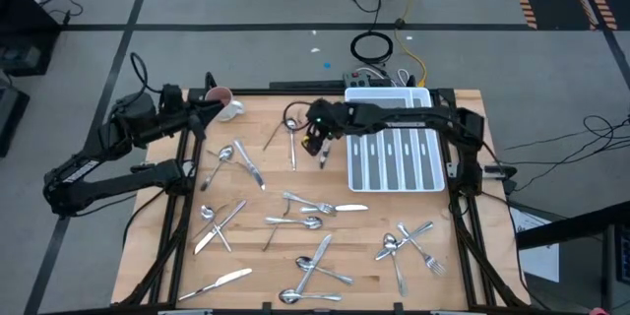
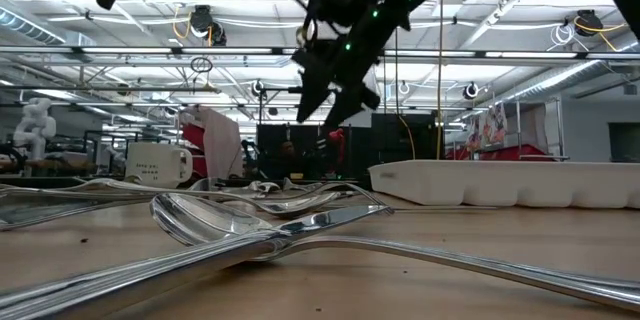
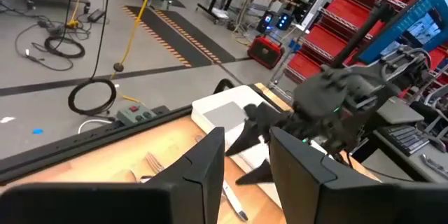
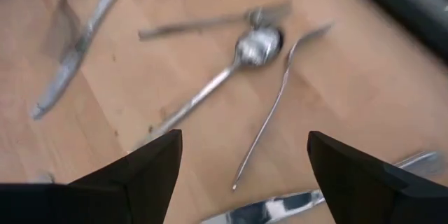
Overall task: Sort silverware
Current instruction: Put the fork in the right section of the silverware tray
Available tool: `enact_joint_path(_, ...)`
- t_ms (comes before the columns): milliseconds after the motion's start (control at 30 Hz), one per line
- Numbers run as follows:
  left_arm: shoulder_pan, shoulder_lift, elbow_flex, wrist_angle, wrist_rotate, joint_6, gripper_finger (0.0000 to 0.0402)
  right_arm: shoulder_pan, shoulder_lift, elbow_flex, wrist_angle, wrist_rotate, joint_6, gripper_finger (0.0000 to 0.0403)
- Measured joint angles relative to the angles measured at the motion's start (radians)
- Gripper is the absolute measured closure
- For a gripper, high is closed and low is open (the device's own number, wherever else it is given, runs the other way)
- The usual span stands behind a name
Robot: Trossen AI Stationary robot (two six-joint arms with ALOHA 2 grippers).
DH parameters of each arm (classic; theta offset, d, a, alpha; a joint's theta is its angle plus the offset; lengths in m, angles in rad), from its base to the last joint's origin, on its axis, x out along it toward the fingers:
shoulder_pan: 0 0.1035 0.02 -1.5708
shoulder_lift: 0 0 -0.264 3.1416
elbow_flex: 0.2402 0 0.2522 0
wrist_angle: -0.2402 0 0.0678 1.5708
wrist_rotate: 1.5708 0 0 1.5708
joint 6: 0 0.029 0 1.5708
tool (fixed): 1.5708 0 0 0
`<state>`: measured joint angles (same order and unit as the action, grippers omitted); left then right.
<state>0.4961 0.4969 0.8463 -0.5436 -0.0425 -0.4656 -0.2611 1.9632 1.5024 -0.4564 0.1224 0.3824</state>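
Right pincer hangs wide apart mid-table; left pincer hovers half-parted.

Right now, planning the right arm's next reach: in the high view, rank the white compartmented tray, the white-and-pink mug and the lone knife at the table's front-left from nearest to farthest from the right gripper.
1. White compartmented plastic tray, just right of the open right gripper.
2. White-and-pink mug, back-left, by the left gripper.
3. Lone silver table knife, front-left edge.

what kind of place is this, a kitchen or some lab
Most likely a robotics lab or workshop, not a kitchen. The wooden table stands on a grey floor with loose cables, the low view shows open ceiling trusses with strip lights, and red shelving racks line the room.
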Motion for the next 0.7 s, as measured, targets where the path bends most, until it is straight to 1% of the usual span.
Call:
enact_joint_path(133,0.000,0.000,0.000,-0.006,0.000,0.000,0.0284,0.004,0.056,0.000,-0.007,-0.023,0.005,0.0105)
enact_joint_path(400,0.000,0.000,0.000,-0.029,0.001,0.000,0.0284,-0.002,0.139,0.000,0.015,-0.024,0.032,0.0105)
enact_joint_path(567,0.000,0.000,0.000,-0.038,0.002,0.001,0.0284,-0.012,0.199,0.000,0.005,-0.017,0.107,0.0106)
enact_joint_path(633,0.000,0.000,0.000,-0.042,0.001,0.002,0.0284,-0.018,0.211,0.005,-0.014,-0.033,0.136,0.0113)
enact_joint_path(700,0.000,0.000,0.000,-0.044,-0.002,0.005,0.0284,-0.026,0.226,0.007,-0.029,-0.053,0.143,0.0135)
